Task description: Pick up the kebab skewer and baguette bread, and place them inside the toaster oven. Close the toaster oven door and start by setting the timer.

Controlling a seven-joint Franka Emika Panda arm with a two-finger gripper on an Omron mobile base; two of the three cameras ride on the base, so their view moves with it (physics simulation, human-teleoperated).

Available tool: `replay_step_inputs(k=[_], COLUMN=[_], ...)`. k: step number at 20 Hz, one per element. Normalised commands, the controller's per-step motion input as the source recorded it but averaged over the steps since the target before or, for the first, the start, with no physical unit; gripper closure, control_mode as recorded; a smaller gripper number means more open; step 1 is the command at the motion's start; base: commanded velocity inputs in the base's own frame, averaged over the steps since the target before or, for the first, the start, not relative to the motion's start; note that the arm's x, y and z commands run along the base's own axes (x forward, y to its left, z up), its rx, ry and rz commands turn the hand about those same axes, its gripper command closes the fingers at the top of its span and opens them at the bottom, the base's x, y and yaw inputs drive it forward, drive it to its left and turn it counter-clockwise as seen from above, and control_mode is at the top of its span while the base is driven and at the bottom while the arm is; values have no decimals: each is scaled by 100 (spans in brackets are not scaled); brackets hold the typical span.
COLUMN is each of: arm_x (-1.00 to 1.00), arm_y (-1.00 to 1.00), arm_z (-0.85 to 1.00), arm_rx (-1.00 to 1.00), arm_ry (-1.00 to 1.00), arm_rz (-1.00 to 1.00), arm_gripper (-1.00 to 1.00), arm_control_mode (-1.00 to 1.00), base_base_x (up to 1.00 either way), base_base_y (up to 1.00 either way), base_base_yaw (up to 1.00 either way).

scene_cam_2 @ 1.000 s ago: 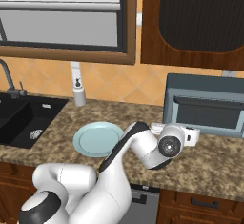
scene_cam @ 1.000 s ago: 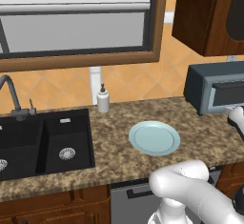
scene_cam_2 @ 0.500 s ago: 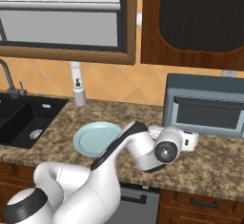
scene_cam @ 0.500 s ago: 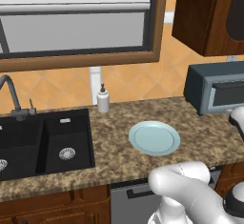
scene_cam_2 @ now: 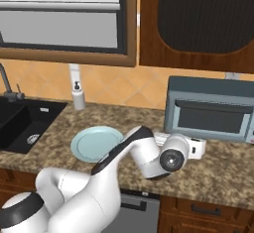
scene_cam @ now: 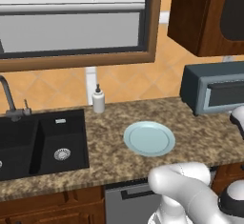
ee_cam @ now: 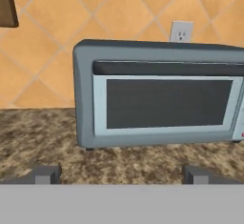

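Observation:
The toaster oven [ee_cam: 157, 99] stands on the granite counter against the tiled wall, straight ahead in the hand view. Its door [ee_cam: 164, 104], dark glass in a pale frame, is closed, with the bar handle [ee_cam: 167, 68] along its top. My gripper [ee_cam: 121, 174] is open, a short way in front of the oven, with nothing between the fingertips [ee_cam: 45, 173]. From the right base view the oven [scene_cam_2: 211, 109] sits at the right, and my gripper [scene_cam_2: 201, 147] hovers low over the counter before it. The oven [scene_cam: 214, 92] also shows in the left base view. The kebab skewer and baguette bread are out of view.
A pale blue plate [scene_cam: 149, 138] [scene_cam_2: 96, 143] lies bare on the counter left of the arm. A soap dispenser [scene_cam: 98, 99] stands by the wall beside the black sink [scene_cam: 38, 142]. A dark cabinet [scene_cam_2: 198, 24] hangs above the oven, and an outlet [ee_cam: 181, 31] sits behind it.
The arm's wrist has sunk slightly toward the counter; the hand stays in front of the oven. The gripper has stayed open.

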Motion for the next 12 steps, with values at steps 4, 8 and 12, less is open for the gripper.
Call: replay_step_inputs(k=[4, 8, 12], arm_x=[0, 0, 0], arm_y=[0, 0, 0], arm_z=[0, 0, 0], arm_rx=[0, 0, 0], arm_ry=[0, 0, 0], arm_rz=[0, 0, 0], arm_gripper=[-100, -100, -100], arm_control_mode=[100, 100, 100], base_base_x=[-1, 0, 0], base_base_y=[-47, -58, -63], base_base_yaw=[-5, -13, -8])
